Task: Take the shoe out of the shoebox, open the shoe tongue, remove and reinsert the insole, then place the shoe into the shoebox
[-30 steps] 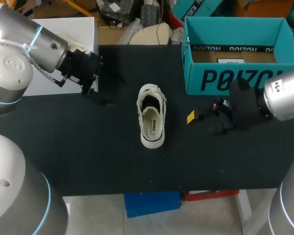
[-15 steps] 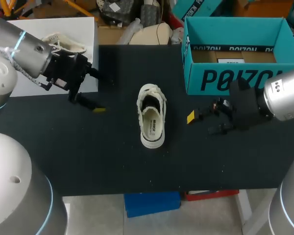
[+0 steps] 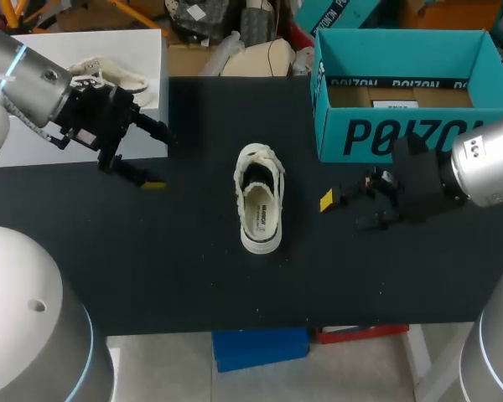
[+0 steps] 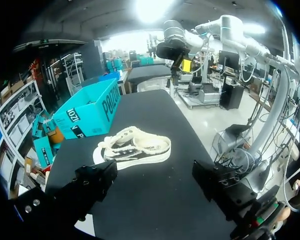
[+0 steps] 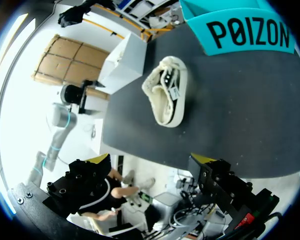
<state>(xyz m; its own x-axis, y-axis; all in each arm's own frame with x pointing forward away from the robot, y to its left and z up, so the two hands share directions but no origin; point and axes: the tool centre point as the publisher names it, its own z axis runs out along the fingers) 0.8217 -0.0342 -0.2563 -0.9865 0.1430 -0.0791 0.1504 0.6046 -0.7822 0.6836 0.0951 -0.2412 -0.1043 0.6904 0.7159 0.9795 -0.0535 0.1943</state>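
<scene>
By the white box (image 3: 142,50) at the table's left edge hangs the left gripper (image 3: 158,157), fingers spread; the shoe (image 3: 260,201) stands mid-table, sole down, apart from both grippers; the right gripper (image 3: 344,211), likewise spread, sits before the teal shoebox (image 3: 402,134).

Left arm (image 3: 33,84) and right arm (image 3: 486,167): rounded silver-grey shells with thin blue joint rings (small screw holes dot the lower-left shell). Left gripper (image 3: 159,161) and right gripper (image 3: 345,211): black, yellow-tipped.
</scene>
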